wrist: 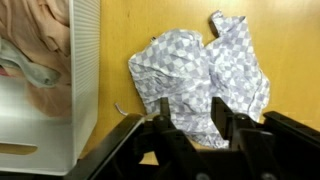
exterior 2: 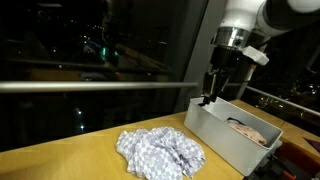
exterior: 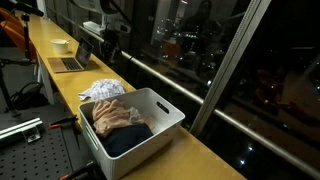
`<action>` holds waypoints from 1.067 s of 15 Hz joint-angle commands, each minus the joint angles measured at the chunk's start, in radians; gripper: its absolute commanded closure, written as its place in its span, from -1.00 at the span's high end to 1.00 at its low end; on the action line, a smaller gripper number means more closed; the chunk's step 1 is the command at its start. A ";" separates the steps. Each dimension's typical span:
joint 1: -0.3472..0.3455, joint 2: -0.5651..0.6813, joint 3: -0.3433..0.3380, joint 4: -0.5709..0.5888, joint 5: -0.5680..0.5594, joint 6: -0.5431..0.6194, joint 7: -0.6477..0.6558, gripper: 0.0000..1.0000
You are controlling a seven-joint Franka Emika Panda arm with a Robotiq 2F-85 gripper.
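A crumpled grey-and-white checked cloth (wrist: 200, 85) lies on the wooden counter, also visible in both exterior views (exterior: 102, 90) (exterior 2: 160, 152). My gripper (wrist: 192, 118) hangs above it, open and empty, its two black fingers framing the cloth's near edge. In an exterior view the gripper (exterior 2: 208, 95) is above the counter next to the end of a white bin (exterior 2: 215, 130). The bin (exterior: 165, 105) holds pink and dark clothes (exterior: 115, 118); in the wrist view its white wall (wrist: 85, 70) is at the left with pink fabric (wrist: 35, 40) inside.
A laptop (exterior: 72, 62) and a white cup (exterior: 61, 45) sit farther along the wooden counter (exterior: 190, 150). A dark window with a metal rail (exterior 2: 90, 85) runs along the counter's back. A metal breadboard table (exterior: 30, 150) stands beside the counter.
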 commanded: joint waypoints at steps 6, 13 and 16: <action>-0.086 -0.429 -0.288 -0.438 0.355 0.316 -0.371 1.00; 0.188 -0.385 -0.750 -0.504 0.211 0.389 -0.415 1.00; 0.254 -0.324 -0.818 -0.465 0.213 0.394 -0.422 1.00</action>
